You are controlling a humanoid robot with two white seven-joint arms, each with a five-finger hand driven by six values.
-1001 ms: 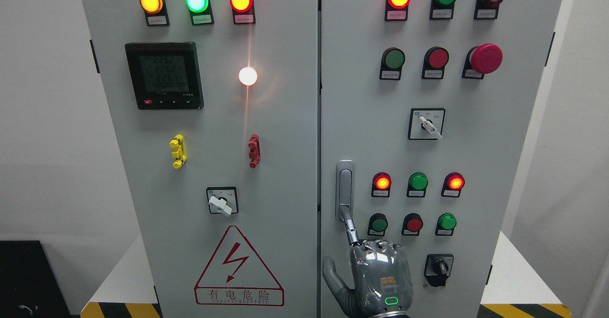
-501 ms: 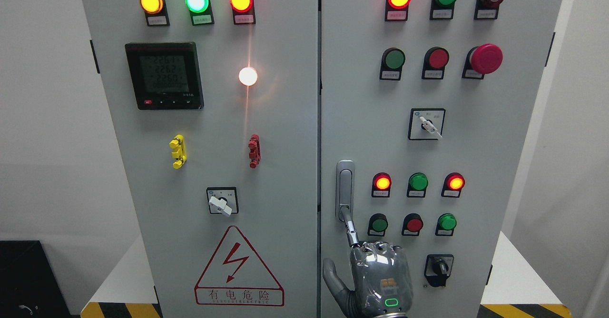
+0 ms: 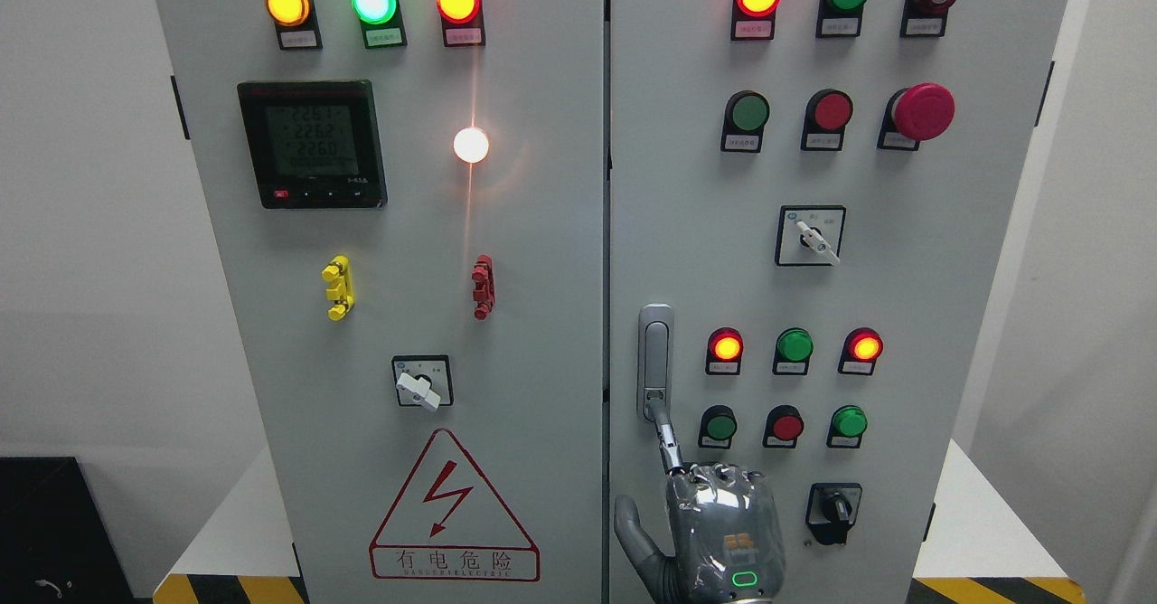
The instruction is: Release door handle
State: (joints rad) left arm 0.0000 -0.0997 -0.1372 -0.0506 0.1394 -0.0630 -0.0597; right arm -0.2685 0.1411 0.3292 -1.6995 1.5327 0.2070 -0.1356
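Single head view, taken from the robot's head and facing straight onto the front of a grey control cabinet (image 3: 542, 224) at close range. The cabinet fills the middle of the frame from top edge to bottom edge, its two doors meeting just right of centre. White wall shows at the far left and right. One robot hand (image 3: 714, 532) rises from the bottom edge, right of the middle.

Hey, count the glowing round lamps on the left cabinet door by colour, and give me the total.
Yellow lamp: 1
Green lamp: 1
Red lamp: 1
White lamp: 1
Total: 4
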